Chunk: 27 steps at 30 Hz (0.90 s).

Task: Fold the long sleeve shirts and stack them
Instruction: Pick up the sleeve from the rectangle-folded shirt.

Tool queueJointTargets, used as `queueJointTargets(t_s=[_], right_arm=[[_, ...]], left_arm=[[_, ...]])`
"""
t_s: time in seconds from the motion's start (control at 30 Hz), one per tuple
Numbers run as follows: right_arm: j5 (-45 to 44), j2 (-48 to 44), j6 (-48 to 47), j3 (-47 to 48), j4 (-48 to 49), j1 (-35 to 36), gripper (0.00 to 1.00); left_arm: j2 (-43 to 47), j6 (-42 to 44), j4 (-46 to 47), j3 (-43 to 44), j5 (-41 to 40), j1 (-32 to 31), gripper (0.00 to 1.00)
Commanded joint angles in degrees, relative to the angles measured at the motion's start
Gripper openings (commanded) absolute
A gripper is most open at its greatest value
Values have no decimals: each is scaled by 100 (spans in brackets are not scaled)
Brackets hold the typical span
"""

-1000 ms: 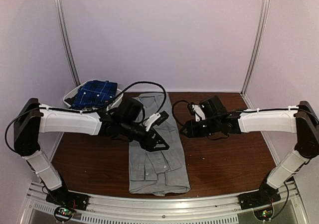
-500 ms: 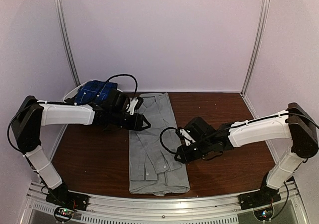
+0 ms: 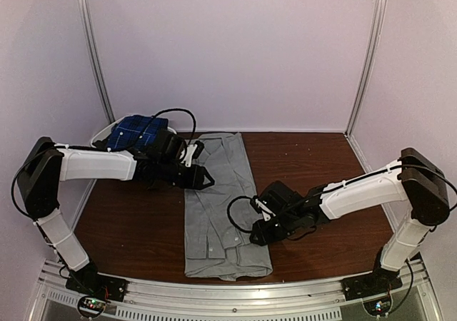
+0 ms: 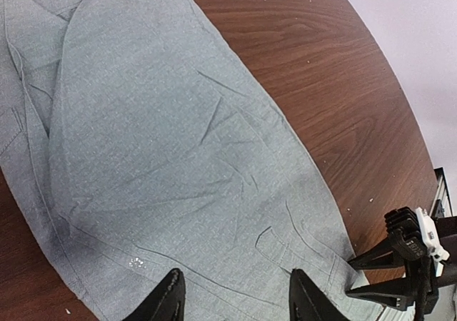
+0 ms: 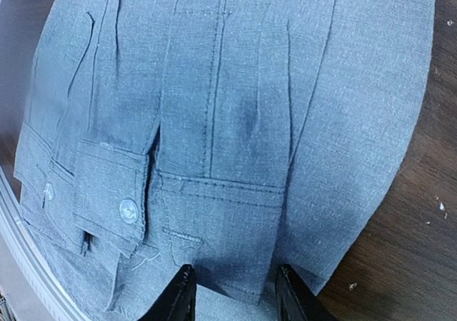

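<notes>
Both arms have shifted: the right gripper point(image 3: 255, 230) has dropped to the grey shirt's point(image 3: 218, 200) near right edge, and the left gripper point(image 3: 203, 179) has drawn back to its far left edge. Each stands half open over flat cloth, pinching nothing. The shirt lies mid-way across the brown table point(image 3: 328, 164) as a long narrow strip running far to near, with buttoned cuffs at the near end. A blue plaid shirt point(image 3: 141, 130) sits in the white basket point(image 3: 98, 140), far left.

Dark wood table point(image 3: 321, 157): grey shirt point(image 3: 221, 207) flat at centre; white basket point(image 3: 102, 135) far-left corner.
</notes>
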<state>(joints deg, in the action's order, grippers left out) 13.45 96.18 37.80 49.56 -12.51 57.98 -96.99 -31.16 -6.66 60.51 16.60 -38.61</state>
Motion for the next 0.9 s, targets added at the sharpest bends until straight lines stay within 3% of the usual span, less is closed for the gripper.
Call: queueJointTargets(t_s=[0.0, 0.2, 0.47, 0.87], right_arm=[[22, 57, 107, 22, 123, 64, 39], [-21, -21, 156, 104, 63, 73, 29], [-100, -261, 214, 206, -146, 91, 3], [-69, -644, 439, -16, -390, 272, 0]], left_arm=[[-48, -39, 88, -39, -72, 29, 51], [-46, -53, 91, -56, -90, 29, 51], [-39, -88, 94, -27, -176, 38, 51], [-184, -158, 102, 147, -238, 63, 51]])
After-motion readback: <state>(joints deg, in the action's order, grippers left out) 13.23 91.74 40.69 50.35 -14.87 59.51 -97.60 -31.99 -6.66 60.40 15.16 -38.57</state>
